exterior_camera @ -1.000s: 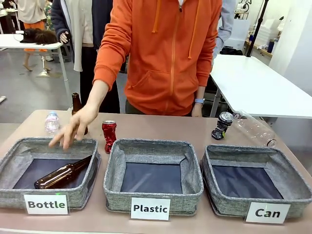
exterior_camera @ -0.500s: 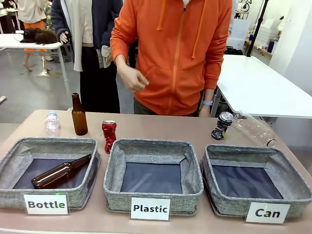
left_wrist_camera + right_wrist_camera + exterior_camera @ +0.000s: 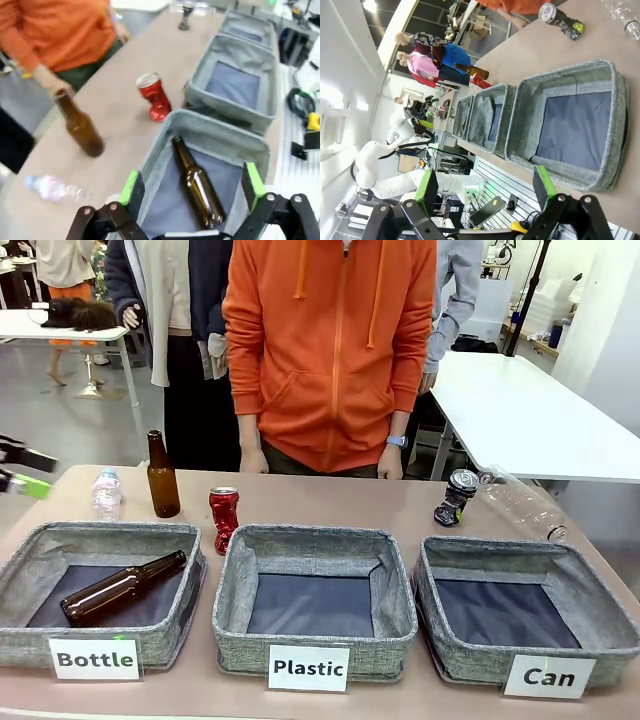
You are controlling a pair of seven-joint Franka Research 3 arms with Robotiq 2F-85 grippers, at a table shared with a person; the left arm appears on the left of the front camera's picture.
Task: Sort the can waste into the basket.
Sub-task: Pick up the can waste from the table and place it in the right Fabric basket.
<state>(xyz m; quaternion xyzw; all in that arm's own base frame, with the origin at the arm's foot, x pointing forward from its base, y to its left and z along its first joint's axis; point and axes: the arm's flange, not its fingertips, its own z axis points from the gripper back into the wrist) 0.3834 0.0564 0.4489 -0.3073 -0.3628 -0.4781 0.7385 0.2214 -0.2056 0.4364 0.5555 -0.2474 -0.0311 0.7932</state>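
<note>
Left gripper [image 3: 191, 184] fingers spread wide, nothing held; right gripper [image 3: 484, 181] likewise. Red can [image 3: 224, 515] stands at 10 o'clock off the Plastic basket [image 3: 235, 590], black can [image 3: 458, 496] tilts at 11 o'clock off the Can basket [image 3: 470, 665] — both on the table [image 3: 330, 505], outside it.

Left arm: the black two-finger pincer with green pads [image 3: 192, 186] has its jaws spread wide, empty, angled down over the pale brown tabletop [image 3: 125, 131]. Front view: tips poke in at left edge. Right arm: the black green-padded pincer [image 3: 485, 186] has its jaws equally wide, empty, wrist rolled sideways.
</note>
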